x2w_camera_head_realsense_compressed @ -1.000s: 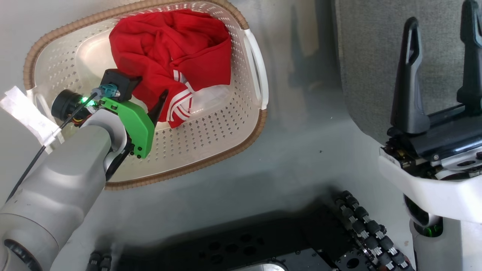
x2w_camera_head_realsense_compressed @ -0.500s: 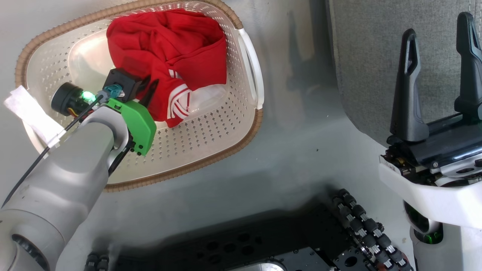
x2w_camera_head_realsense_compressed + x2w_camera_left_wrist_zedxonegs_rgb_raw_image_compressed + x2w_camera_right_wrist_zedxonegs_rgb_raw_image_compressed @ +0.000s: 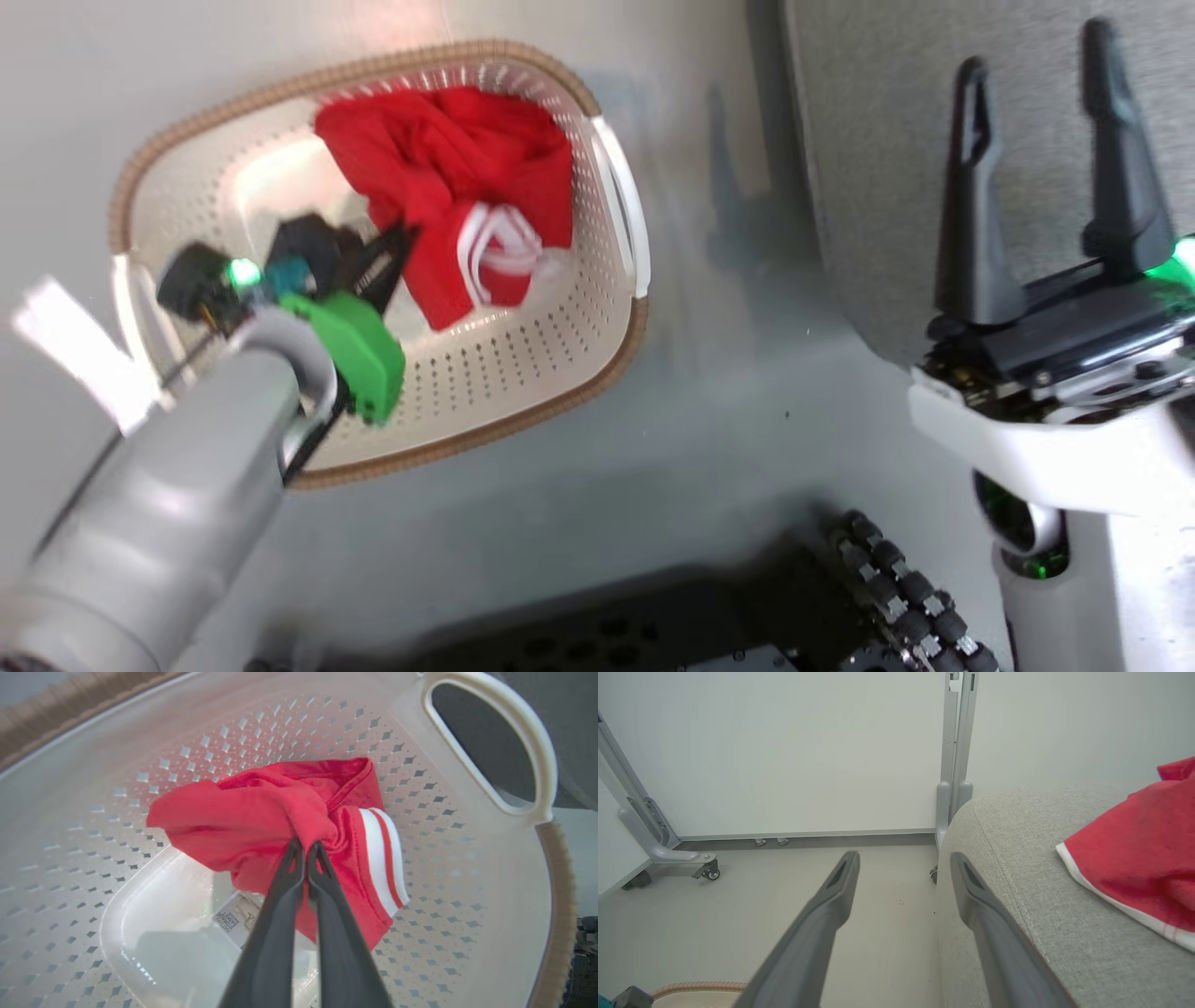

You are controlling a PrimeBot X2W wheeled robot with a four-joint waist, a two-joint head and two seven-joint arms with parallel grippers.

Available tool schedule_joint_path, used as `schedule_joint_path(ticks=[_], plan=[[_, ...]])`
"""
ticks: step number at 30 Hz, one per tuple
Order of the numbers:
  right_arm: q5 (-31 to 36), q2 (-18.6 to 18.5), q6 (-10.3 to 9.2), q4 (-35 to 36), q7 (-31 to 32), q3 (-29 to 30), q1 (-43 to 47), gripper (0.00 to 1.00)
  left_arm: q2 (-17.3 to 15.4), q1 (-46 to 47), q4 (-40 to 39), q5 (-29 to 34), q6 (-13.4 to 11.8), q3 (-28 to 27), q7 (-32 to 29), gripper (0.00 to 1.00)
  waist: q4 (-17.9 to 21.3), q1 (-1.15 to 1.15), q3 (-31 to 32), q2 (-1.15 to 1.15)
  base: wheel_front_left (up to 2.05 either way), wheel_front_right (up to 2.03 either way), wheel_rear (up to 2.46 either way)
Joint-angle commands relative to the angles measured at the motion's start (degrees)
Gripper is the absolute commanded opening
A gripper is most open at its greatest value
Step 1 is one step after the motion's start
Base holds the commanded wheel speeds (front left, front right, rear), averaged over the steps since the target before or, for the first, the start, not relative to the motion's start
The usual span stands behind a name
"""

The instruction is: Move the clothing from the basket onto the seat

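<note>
The left arm reaches down into the basket (image 3: 523, 373), and the left gripper (image 3: 303, 845) is pinched tight on a fold of the clothing (image 3: 252, 812). The right gripper (image 3: 1034, 51) is held near the seat (image 3: 878, 149) with its fingers spread and nothing between them. The clothing is bright red with white-striped trim and sits bunched up inside the basket, toward the end with the white handle.

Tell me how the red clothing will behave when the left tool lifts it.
Probably floppy: the clothing bunches in folds where the left tool pinches it, so it should hang and drape. Likely light, being thin fabric. It may brush the basket wall.
</note>
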State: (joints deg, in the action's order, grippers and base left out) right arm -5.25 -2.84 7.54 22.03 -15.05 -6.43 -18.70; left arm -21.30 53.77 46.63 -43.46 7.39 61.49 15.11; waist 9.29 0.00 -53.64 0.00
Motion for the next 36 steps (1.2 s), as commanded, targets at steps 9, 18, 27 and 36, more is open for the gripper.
schedule_joint_path(ticks=[9, 18, 27, 36], plan=[[0.9, -0.1, -0.10, -4.5, -0.2, -1.5, 5.5, 1.00, 1.4, -16.8, -8.2, 8.5, -0.2, -14.9, 0.0, 0.00, -1.2, 0.00, 21.7, 0.00, 0.00, 0.00, 0.00], [2.0, -0.1, -0.10, -8.8, -0.2, -2.1, 11.2, 1.00, 6.6, -30.3, -16.8, 14.9, -0.1, -27.8, 0.0, 0.00, -3.0, 0.00, 35.8, 0.00, 0.00, 0.00, 0.00], [2.4, -0.1, -0.10, -13.0, -0.2, -3.3, 16.4, 1.00, 11.8, -40.8, -25.6, 20.3, 0.0, -38.1, 0.0, 0.00, -4.1, 0.00, 47.3, 0.00, 0.00, 0.00, 0.00], [1.9, -0.1, -0.09, -15.2, -0.2, -5.0, 20.0, 1.00, 16.4, -47.1, -35.4, 25.0, -0.4, -48.0, 0.0, 0.00, -3.8, 0.00, 53.2, 0.00, 0.00, 0.00, 0.00]])
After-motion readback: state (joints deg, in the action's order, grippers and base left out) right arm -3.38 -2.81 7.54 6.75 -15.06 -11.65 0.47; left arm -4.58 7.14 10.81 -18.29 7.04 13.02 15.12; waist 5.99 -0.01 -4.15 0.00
